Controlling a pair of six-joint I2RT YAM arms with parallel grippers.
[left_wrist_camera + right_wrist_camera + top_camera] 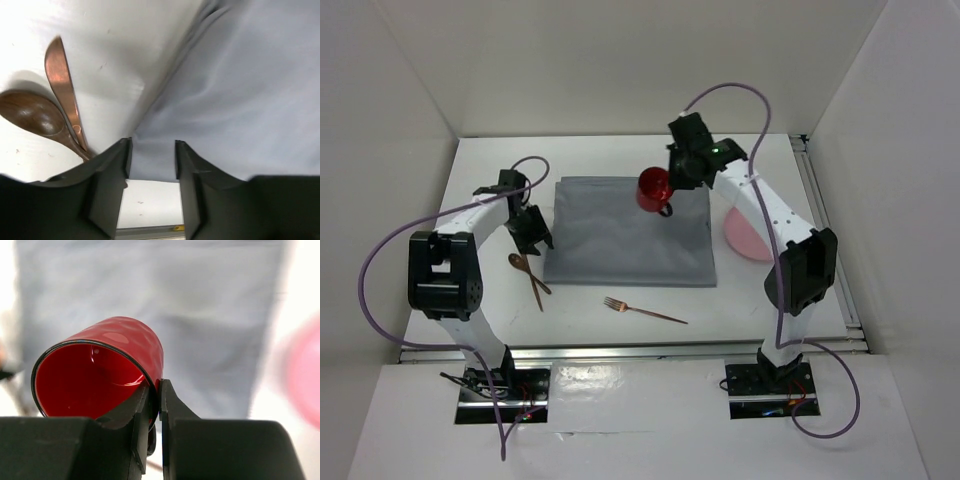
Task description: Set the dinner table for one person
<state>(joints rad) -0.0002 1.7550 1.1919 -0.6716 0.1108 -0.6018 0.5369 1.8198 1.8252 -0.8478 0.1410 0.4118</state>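
Pinches cup [100,370] by rim alone in right hand [159,390] over far edge of cloth [630,240] on bench [750,295], with left hand [152,147] open at cloth's left edge; risks cup slipping or cloth snagging.

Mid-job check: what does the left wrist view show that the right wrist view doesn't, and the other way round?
Left wrist only: the left end effector, open with nothing between its fingers, over the edge of the grey cloth. Beside the cloth lie a wooden spoon and a copper-coloured utensil, their handles converging.
Right wrist only: the right end effector, shut on the rim of a red cup, and a blurred pink plate at the right edge.
Both: the grey cloth and the white dinner table.
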